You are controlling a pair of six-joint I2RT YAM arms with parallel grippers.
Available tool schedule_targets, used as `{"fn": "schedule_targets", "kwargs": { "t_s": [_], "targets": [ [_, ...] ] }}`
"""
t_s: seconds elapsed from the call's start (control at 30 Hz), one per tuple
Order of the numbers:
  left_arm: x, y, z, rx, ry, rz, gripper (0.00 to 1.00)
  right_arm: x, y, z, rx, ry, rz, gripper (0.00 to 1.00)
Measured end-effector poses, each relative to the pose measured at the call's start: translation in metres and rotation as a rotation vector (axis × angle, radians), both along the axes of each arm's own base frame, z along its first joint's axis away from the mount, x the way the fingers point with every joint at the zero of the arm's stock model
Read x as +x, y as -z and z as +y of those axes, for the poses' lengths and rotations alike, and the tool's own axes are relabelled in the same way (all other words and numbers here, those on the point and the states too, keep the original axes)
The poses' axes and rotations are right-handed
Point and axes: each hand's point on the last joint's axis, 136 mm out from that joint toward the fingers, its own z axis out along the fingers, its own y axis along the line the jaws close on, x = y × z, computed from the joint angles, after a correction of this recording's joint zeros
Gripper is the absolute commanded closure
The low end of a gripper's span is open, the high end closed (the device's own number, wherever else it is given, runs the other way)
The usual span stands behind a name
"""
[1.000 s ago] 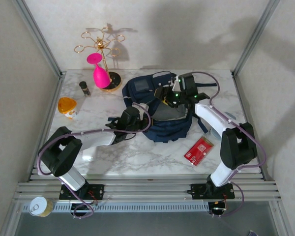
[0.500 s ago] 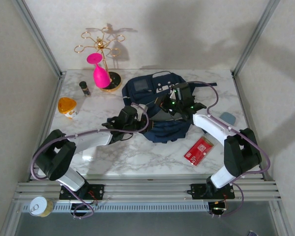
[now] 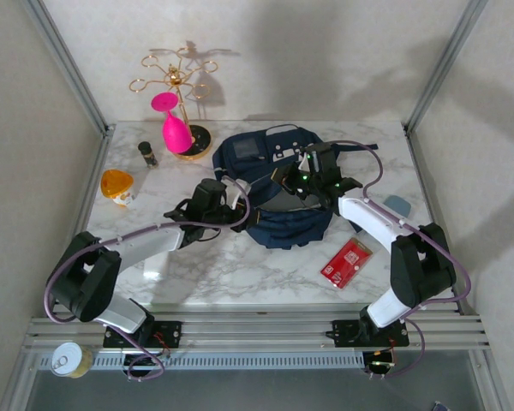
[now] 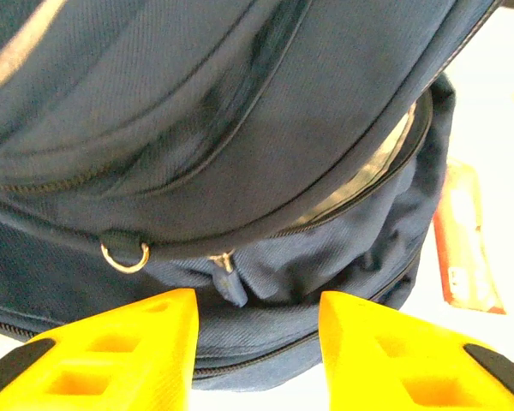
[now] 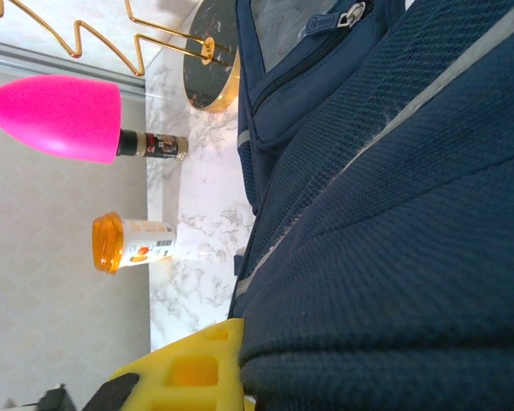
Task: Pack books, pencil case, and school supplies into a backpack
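The navy backpack (image 3: 270,171) lies mid-table with its mouth facing the arms. My right gripper (image 3: 298,177) is on its upper flap, shut on the mesh fabric (image 5: 385,214). One yellow finger (image 5: 193,372) shows there and the other is hidden under the cloth. My left gripper (image 3: 233,208) is open at the backpack's near-left edge. Its yellow fingers (image 4: 111,351) straddle the zipped lower seam (image 4: 265,342), below a zipper pull (image 4: 229,278). The red school supplies packet (image 3: 346,261) lies on the marble at front right. The grey-blue pencil case (image 3: 397,205) peeks out behind my right arm. The books are hidden.
At back left stand a gold wire stand (image 3: 178,81) holding a pink cone (image 3: 175,128), a small dark bottle (image 3: 146,152) and an orange-lidded jar (image 3: 117,187). Metal frame posts rise at both back corners. A tin can (image 3: 68,358) sits below the front rail.
My right gripper has come down and nearer over the backpack, and the flap has folded with it. My left gripper has drawn back to the left, off the mouth's edge.
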Motion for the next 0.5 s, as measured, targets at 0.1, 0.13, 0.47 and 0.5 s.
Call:
{"fn": "schedule_targets", "kwargs": {
  "t_s": [0.1,0.13,0.47,0.5],
  "targets": [
    [-0.003,0.015,0.0,0.018,0.009,0.023,0.65,0.0,0.0,0.0,0.0,0.0,0.001,1.0],
    [-0.003,0.018,-0.002,0.021,0.012,0.026,0.67,0.0,0.0,0.0,0.0,0.0,0.001,1.0],
    [0.013,0.016,-0.014,-0.02,-0.012,-0.04,0.89,0.0,0.0,0.0,0.002,-0.001,0.001,1.0],
    [0.014,0.015,-0.014,-0.02,-0.019,-0.044,0.93,0.0,0.0,0.0,0.002,-0.001,0.001,1.0]
  ]
}}
